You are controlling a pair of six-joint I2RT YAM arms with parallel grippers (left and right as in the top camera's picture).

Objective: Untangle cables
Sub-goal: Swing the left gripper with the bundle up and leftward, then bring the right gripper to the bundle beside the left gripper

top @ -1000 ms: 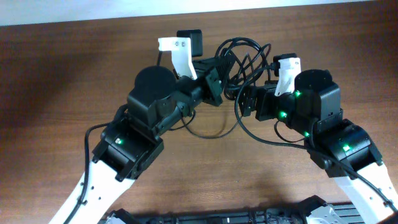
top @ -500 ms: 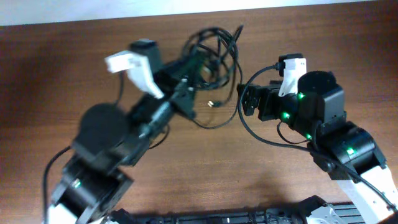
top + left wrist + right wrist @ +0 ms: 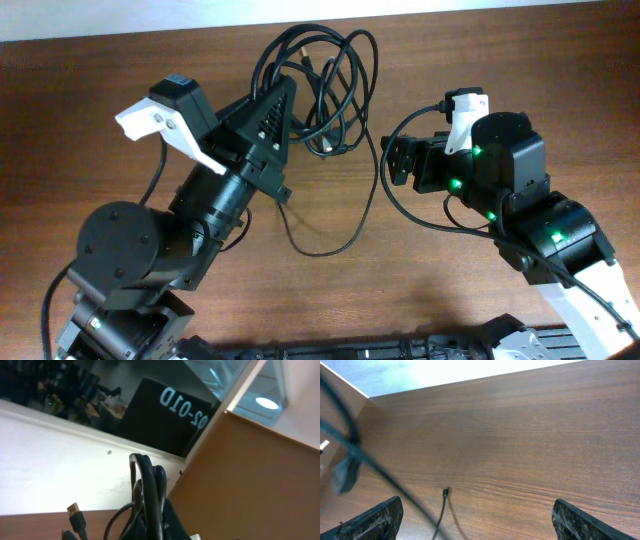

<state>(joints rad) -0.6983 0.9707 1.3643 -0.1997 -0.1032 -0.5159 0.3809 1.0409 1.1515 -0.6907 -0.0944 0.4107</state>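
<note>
**A:** What have you got on the left?

**B:** My left tool [image 3: 284,98] reaches toward the far middle of the surface [image 3: 90,90]. Its jaws are pressed together, clamped on the cables [image 3: 322,70]. On its wrist camera I see several black strands bunched tight and standing up from between the jaws. A metal plug [image 3: 74,509] sticks up just left of them.

**A:** And the cables themselves?

**B:** From overhead they sit in the far middle, between my two arms, as a cluster of overlapping loops just right of the left tool's tip. One long strand leaves the cluster, sweeps toward the near side in a wide curve, then bends back left toward the left arm. The cluster hangs above the surface.

**A:** And the right?

**B:** My right tool [image 3: 398,160] sits just right of that long strand, pointing left. Its jaws stand wide apart with nothing between them. Its wrist camera shows the fingers [image 3: 375,519] at the bottom corners and bare wood between. A small plug [image 3: 445,492] lies on the wood there, its thin cord trailing toward the near side. A blurred black line [image 3: 350,445] crosses the left of that view. I can't tell whether it is a cable or the arm's own wiring.
</note>
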